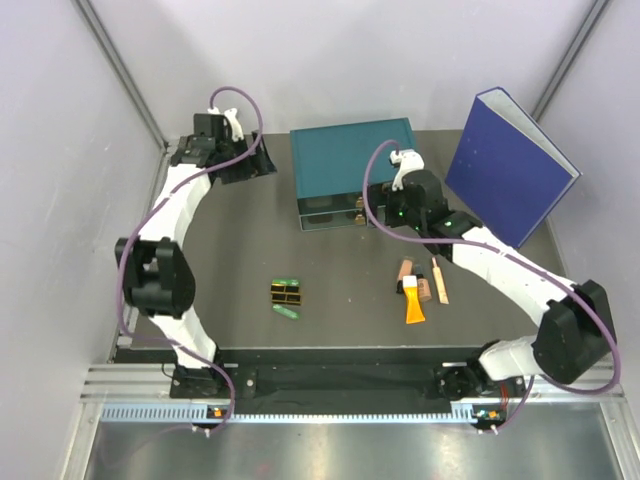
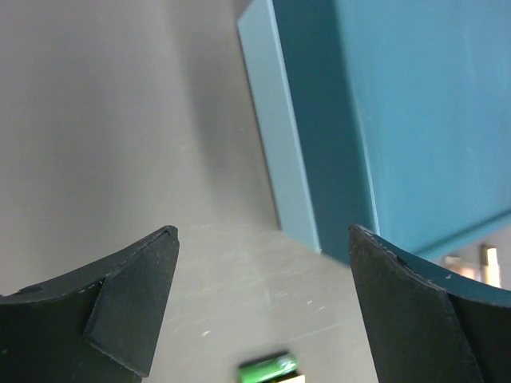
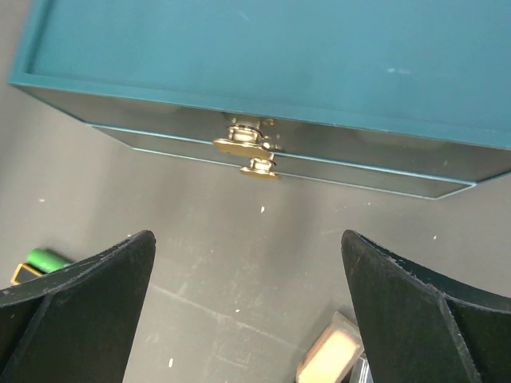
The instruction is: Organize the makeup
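The makeup lies loose on the dark table. Black-and-gold cases sit left of centre with green capsules beside them. To the right lie an orange tube and tan sticks. My left gripper hangs open and empty at the back left beside the teal drawer box, with a green capsule below it. My right gripper is open and empty over bare table, facing the box's drawer front and its gold latches. A tan stick shows near its right finger.
A big blue binder stands tilted at the back right, close behind the right arm. Grey walls close in the table on three sides. A green capsule and a case's corner show by the right gripper's left finger.
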